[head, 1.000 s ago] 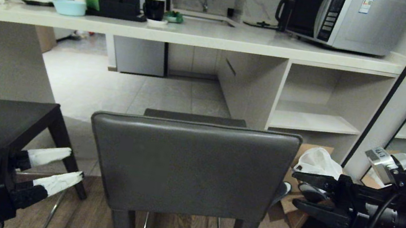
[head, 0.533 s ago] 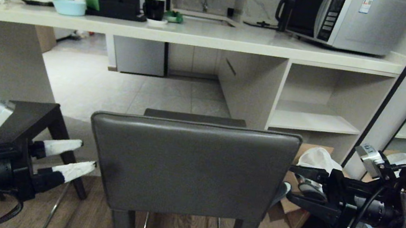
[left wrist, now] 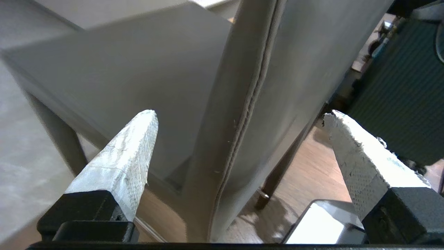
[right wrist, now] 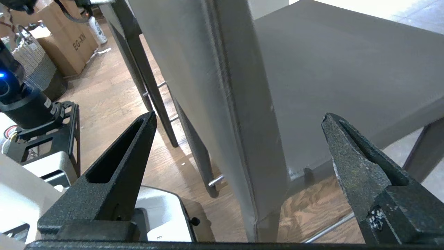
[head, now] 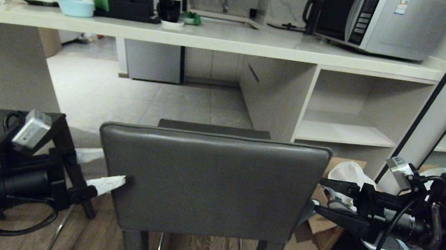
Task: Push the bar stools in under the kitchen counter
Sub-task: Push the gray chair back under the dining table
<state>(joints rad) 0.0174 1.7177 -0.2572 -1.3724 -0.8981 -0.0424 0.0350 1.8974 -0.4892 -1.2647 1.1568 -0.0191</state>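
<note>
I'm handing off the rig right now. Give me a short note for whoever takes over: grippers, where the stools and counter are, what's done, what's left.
Left gripper: open, straddling the left edge of the near stool's backrest, one finger in front, one behind.
Right gripper: open, straddling the backrest's right edge, not closed on it.
Near bar stool: in front of the robot, short of the kitchen counter, facing the open knee space.
Second stool: at the left, also outside the counter.
Done: both grippers lined up on the backrest.
Left: close or brace on it, push this stool under, then the second one.
</note>
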